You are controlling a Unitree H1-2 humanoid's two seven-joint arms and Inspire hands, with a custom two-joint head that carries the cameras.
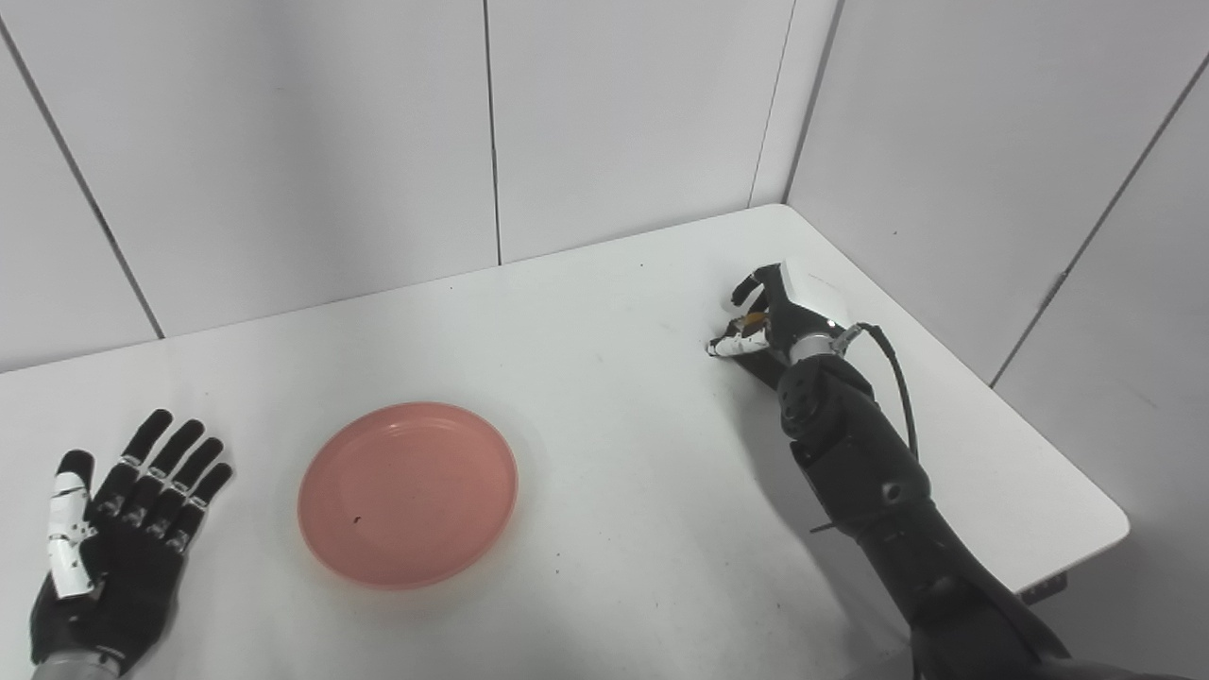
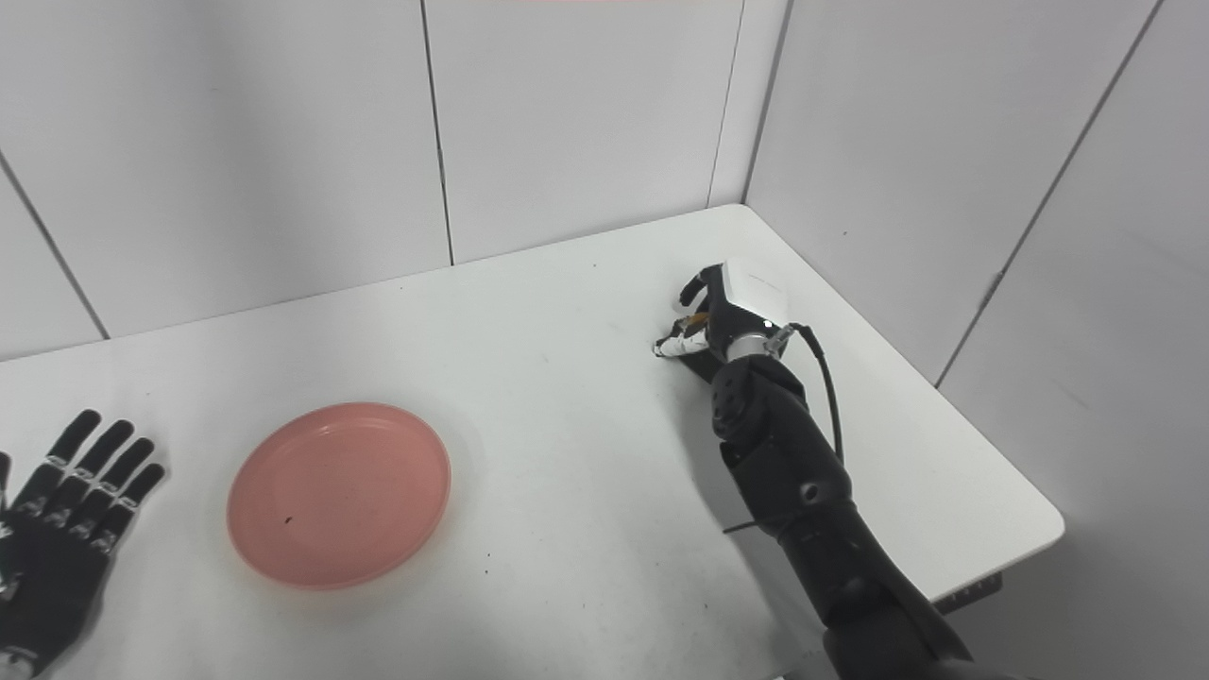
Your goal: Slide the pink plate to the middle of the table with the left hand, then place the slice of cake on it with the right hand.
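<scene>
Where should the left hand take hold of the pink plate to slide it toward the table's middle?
On the pink plate, use the raised near-left rim, coming from the left hand's side. It lies flat and shallow, so pressing fingertips on the rim should push it better than pinching.

Black-shelled right arm (image 1: 855,463) with a looping black cable (image 1: 897,378); black hands with white panels, left hand (image 1: 109,538).

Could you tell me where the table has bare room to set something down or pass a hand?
The widest bare patch lies between the pink plate and the right hand, running to the back wall. A narrow strip separates the plate from the flat left hand. It is crowded only at the far right, where the right hand closes around something small.
</scene>
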